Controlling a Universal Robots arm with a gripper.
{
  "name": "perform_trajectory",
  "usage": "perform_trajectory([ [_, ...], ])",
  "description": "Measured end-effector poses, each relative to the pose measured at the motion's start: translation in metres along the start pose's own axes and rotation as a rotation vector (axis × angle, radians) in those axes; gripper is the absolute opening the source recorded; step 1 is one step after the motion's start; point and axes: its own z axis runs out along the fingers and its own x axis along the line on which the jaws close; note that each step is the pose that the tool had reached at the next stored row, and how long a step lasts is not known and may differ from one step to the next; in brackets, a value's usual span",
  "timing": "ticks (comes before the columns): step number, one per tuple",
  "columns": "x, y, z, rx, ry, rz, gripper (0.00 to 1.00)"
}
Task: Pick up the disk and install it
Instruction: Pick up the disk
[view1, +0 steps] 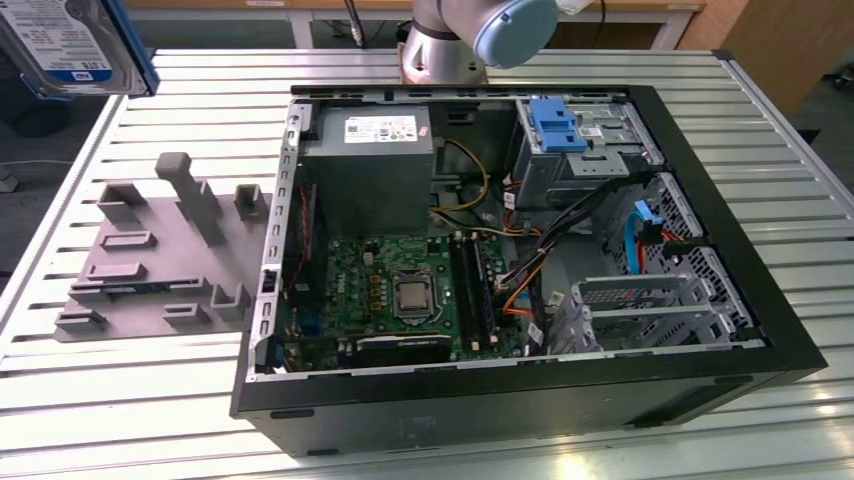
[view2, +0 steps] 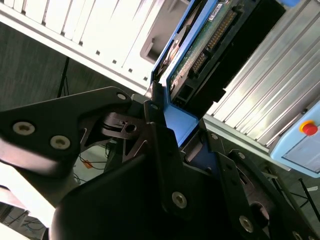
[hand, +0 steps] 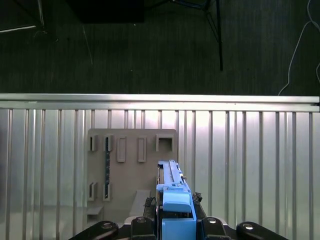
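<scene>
Disk, clipped in its blue frame, hung raised over the table, at 10 o'clock from the open case in the exterior view. Gripper pinched the frame's end; the first wrist view showed the grey fixture plate beneath.

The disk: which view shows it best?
The second wrist view: the disk is close, its circuit-board side and blue frame clamped in the gripper. The exterior view catches its labelled face, cropped; the first wrist view sees it edge-on.

Silver disk in blue frame, white-and-blue label, aloft, clamped in hand
</scene>
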Motion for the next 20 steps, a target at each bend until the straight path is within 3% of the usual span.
perform_trajectory([
  [20,0.0024,-0.0086,-0.0001,-0.0001,0.0,0.0,0.36],
])
